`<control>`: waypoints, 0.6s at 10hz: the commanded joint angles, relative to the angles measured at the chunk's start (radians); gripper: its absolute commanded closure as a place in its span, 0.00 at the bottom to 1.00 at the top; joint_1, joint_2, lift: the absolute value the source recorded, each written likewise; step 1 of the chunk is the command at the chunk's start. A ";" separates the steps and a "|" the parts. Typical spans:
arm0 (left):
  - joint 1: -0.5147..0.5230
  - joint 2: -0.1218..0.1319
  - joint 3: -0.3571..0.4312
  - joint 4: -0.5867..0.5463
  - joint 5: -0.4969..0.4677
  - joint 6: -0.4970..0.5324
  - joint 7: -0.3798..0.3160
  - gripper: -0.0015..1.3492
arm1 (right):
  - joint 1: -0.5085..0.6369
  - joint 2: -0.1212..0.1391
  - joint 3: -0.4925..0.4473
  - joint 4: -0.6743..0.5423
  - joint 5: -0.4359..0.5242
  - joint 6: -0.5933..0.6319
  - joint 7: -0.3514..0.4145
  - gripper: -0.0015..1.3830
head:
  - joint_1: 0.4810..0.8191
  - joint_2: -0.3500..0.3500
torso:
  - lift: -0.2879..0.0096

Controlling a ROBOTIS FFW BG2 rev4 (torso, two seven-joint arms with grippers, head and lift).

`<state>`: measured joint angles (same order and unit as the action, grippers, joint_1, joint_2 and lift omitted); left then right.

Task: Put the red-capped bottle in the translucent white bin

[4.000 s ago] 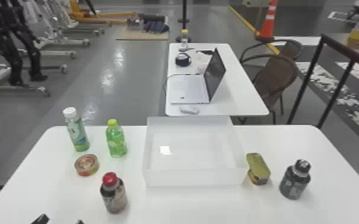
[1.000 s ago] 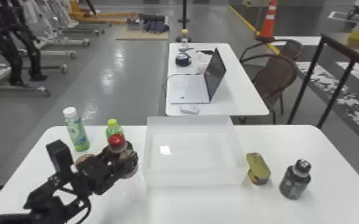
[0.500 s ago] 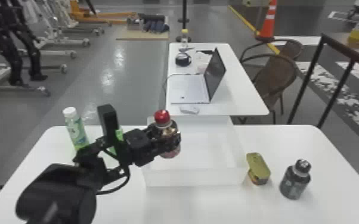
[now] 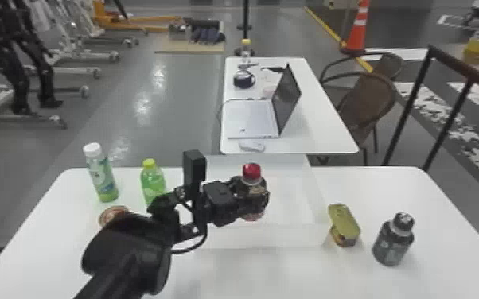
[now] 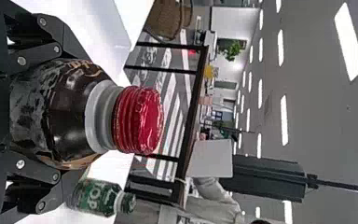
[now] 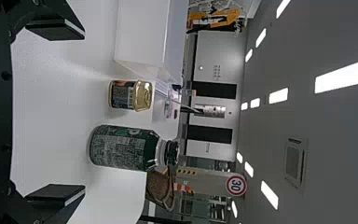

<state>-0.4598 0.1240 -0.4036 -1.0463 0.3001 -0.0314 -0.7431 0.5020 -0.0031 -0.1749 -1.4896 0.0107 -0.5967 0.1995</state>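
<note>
Table bears the bin at mid-width, presumably within reach of either arm. Right gripper faces the dark bottle and can, fingers wide apart and empty; one arm should suffice here. Left gripper is closed around the red-capped bottle, holding it near upright, apparently over the bin's left part, to suit a base-first set-down; from here, clearance to the bin floor cannot be told. Grip is on the body, leaving the cap free of load.
</note>
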 commanded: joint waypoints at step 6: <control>0.030 -0.023 0.048 -0.003 -0.035 -0.108 0.057 0.18 | 0.000 0.004 0.000 0.002 -0.003 -0.002 0.000 0.10 | 0.20 0.50 | 0.63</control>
<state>-0.4303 0.0983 -0.3548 -1.0444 0.2592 -0.1311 -0.6860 0.5001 -0.0031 -0.1749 -1.4877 0.0076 -0.5985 0.1994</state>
